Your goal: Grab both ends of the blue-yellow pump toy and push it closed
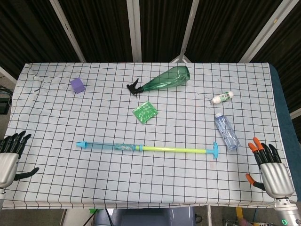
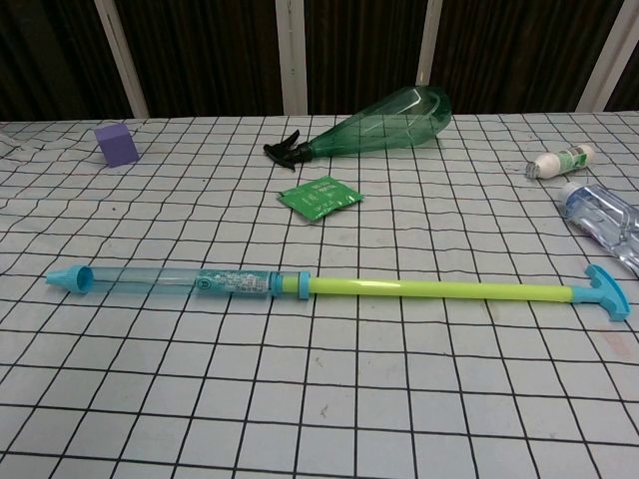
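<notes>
We are looking at a desk [image 1: 56, 183] under a gridded white cloth, and nothing is grabbed yet, so the step in hand is the reach. The pump toy [image 1: 146, 148] is lying flat across the middle of the desk, nearer the front edge than the back, fully pulled out: clear blue barrel [image 2: 180, 280] toward the left edge, yellow rod [image 2: 439, 290] running right to a blue T-handle [image 2: 609, 291]. The nozzle tip [image 1: 81, 144] is pointing at the left edge.

We are seeing our left hand [image 1: 8, 162] at the front-left corner, fingers apart and holding nothing. Our right hand [image 1: 272, 170] is at the front-right corner, also spread and empty, orange fingertips [image 1: 254, 144] up. Both are well apart from the toy.

To do this well, we think the left hand should be wrapping the barrel near the nozzle and the right hand taking the T-handle, then both pushing straight along the rod's line; any sideways angle is likely bending the thin rod or jamming it.

Watch the water bottle [image 1: 226, 131] lying just beside the handle on the right; the right hand could be knocking it. The green spray bottle [image 1: 164, 80], green packet [image 1: 145, 111], purple cube [image 1: 77, 85] and small white tube [image 1: 221, 98] are sitting toward the back edge, out of the way.
</notes>
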